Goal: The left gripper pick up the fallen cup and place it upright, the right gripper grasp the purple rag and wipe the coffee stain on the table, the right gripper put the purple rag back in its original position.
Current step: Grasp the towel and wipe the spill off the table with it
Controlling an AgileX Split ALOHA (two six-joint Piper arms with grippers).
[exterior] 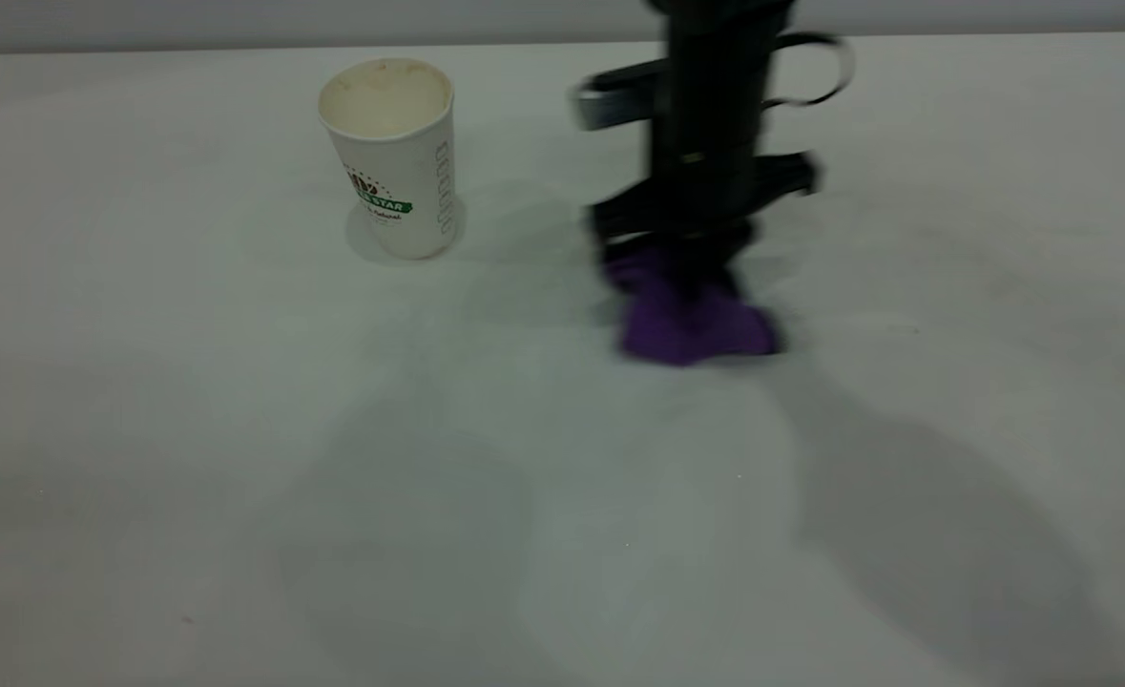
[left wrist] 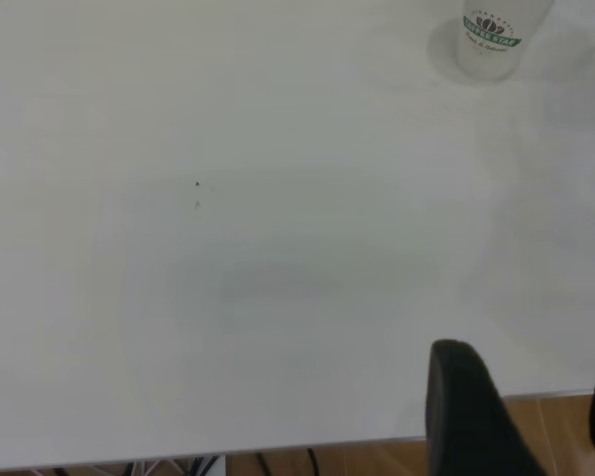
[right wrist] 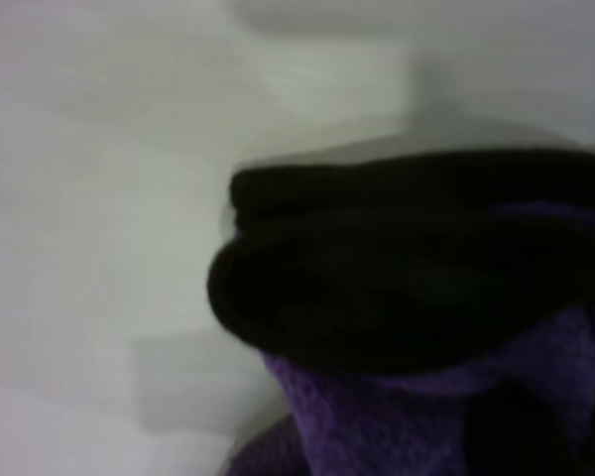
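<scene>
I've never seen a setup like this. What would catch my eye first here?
Probably the right tool, a black arm end coming straight down near the table's middle, pressing a bunched purple rag onto it. To its left, a white paper cup with a green logo stands upright, apart from the rag.

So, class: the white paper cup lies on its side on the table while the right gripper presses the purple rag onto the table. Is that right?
Not quite. The cup stands upright on the table, mouth up, as the exterior view shows. The rest holds: the right gripper presses the purple rag onto the table.
</scene>
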